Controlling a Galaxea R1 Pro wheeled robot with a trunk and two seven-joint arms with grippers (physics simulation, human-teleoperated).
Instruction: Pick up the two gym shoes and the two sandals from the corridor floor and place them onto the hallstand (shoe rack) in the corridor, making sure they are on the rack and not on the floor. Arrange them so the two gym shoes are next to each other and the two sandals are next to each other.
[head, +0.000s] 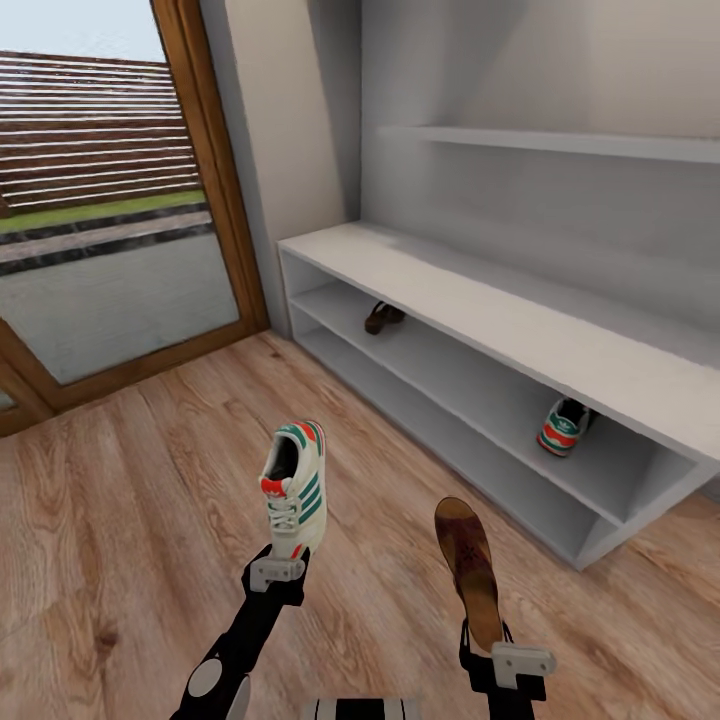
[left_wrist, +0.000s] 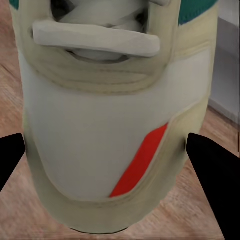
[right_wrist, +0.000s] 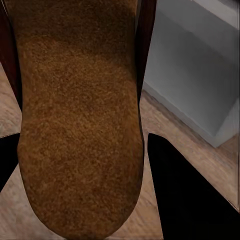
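My left gripper (head: 282, 562) is shut on the toe of a white gym shoe (head: 294, 484) with green stripes, held upright above the corridor floor (head: 130, 500); in the left wrist view the shoe (left_wrist: 115, 125) sits between the dark fingers (left_wrist: 216, 175). My right gripper (head: 490, 640) is shut on a brown sandal (head: 468, 570), its tan footbed (right_wrist: 75, 125) facing the right wrist camera. The light-grey hallstand (head: 520, 320) stands ahead and to the right. On its middle shelf lie a second sandal (head: 383, 317) toward the left and a second gym shoe (head: 564, 428) toward the right.
A glass door with a wooden frame (head: 215, 180) stands at the left, beside the hallstand's left end. A thin floating wall shelf (head: 560, 142) hangs above the hallstand. Wood plank floor stretches between me and the rack.
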